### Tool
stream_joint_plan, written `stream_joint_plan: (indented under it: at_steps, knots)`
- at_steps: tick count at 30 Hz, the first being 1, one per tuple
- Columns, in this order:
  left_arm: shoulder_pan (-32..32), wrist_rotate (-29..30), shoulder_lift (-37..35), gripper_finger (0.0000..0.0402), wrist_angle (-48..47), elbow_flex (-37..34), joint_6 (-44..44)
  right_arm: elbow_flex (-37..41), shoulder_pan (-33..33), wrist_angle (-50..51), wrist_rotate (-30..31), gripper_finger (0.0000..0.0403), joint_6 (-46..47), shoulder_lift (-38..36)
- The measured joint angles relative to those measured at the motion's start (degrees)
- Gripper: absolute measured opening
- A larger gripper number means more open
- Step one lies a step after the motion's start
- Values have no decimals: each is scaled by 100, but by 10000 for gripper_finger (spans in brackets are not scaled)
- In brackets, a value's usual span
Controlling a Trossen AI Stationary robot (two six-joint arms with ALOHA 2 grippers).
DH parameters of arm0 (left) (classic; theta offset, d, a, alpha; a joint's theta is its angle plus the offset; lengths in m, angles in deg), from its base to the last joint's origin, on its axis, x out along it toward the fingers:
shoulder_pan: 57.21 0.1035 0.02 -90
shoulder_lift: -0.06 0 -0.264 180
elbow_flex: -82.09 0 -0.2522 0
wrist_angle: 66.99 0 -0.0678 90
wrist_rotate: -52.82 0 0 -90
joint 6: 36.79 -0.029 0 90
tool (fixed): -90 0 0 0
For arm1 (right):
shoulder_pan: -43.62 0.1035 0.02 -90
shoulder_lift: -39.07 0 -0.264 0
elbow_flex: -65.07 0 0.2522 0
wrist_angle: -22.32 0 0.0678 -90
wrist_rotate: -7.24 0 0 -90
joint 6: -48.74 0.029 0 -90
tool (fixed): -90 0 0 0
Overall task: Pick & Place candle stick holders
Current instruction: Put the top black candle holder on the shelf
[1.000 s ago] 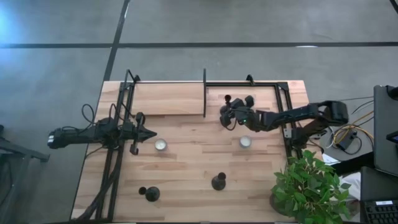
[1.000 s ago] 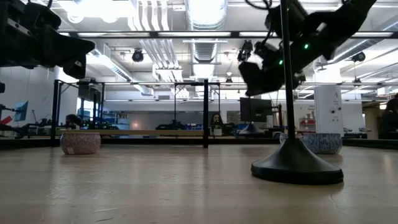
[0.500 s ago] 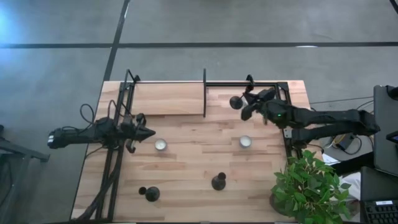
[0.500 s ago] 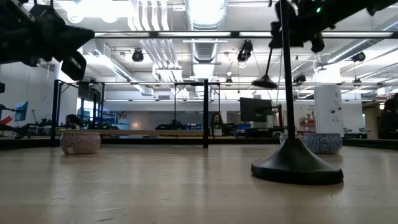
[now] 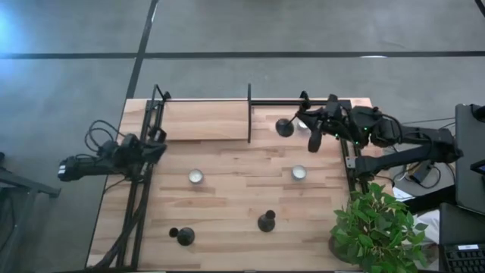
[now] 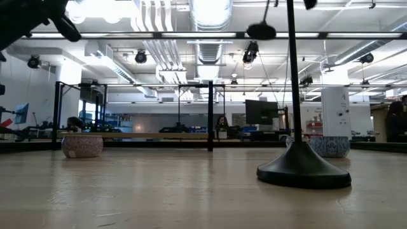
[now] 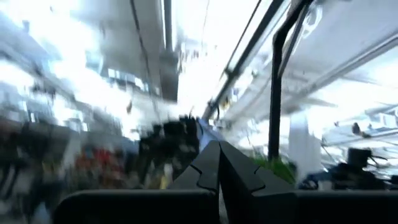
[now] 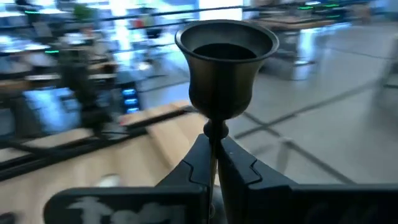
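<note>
1. My right gripper (image 8: 214, 158) is pinched tight on the thin stem of a candle stick holder (image 8: 225, 68), just under its cup. In the right wrist view the cup stands directly above my two fingers.
2. From overhead, my right arm reaches in from the table's right edge toward the far right corner. The held holder's round base (image 5: 285, 126) shows dark beside the black frame (image 5: 303, 102), lifted off the wood.
3. My left gripper (image 7: 217, 163) has its fingers pressed together with nothing between them. It points up toward the ceiling in the left wrist view. That arm lies along the left edge of the table (image 5: 227, 193), over the black rails there.
4. A second holder (image 5: 266, 221) stands upright near the middle of the near half of the table. Its base and stem fill the right side of the low view.
5. A third holder (image 5: 184, 236) sits toward the near left corner.
6. Two tealight discs rest on the wood, one (image 5: 196, 177) left of centre, the other (image 5: 298, 173) right of centre, well apart.
7. A black divider post (image 5: 248, 114) stands upright at the far middle of the light wooden table.
8. A green potted plant (image 5: 379, 227) sits at the near right corner.
9. Beyond the table, the low view shows a large room with ceiling ducts and bright lights.
</note>
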Motion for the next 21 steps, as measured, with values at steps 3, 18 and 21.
stream_joint_plan:
  at_steps: [3, 18, 21]
  knots:
    - [1, 147, 1, 10, 32, 26, 2, -397, 2, 89, -619, 8, 63, 367]
    - [2, 280, 1337, 10, -2243, 1227, 186, -1831, 0, 402, -2327, 8, -116, 2870]
    - [-1, 280, 1916, 10, -2255, 1599, -114, -2064, 0, 141, -2561, 8, -283, 3260]
